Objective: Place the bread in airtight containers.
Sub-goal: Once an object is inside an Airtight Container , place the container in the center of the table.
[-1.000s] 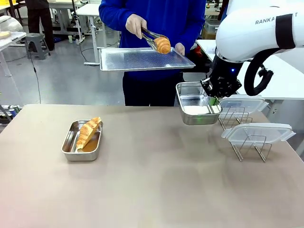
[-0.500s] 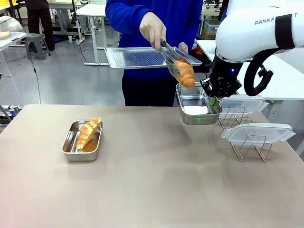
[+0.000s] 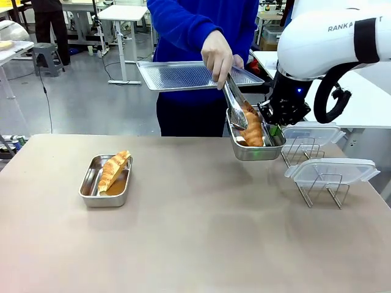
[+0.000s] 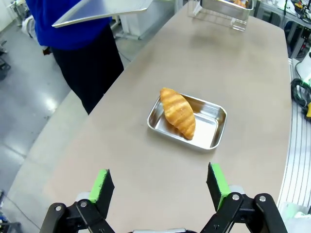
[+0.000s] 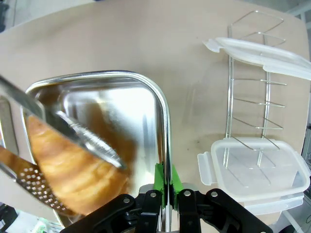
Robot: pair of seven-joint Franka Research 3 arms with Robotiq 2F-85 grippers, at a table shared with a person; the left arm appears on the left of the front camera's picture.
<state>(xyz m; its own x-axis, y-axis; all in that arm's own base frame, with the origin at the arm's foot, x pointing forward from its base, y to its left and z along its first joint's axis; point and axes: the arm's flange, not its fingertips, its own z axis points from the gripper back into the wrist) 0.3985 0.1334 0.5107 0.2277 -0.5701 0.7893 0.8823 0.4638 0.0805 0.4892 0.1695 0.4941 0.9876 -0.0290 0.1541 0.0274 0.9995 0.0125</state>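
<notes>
Croissant (image 3: 252,129), ridged, in tongs (image 3: 234,101) | right fingers (image 5: 159,177) pinch shiny steel container (image 3: 253,153) rim | left fingers (image 4: 102,187) apart

The right arm (image 3: 330,36) reaches in from the right at the far side, with its white upper link lying level and high. Its dark wrist (image 3: 287,101) is turned downward. The right gripper (image 3: 275,128) points down, its jaws clamped on the right-hand rim of a steel container (image 3: 256,149). In the right wrist view, the green pads (image 5: 159,177) are pressed almost together with the thin rim between them. The left gripper (image 4: 160,182) hangs tilted over the surface (image 4: 146,179) with its jaws spread wide. Its green pads (image 4: 102,183) stand well apart, with nothing between them.
</notes>
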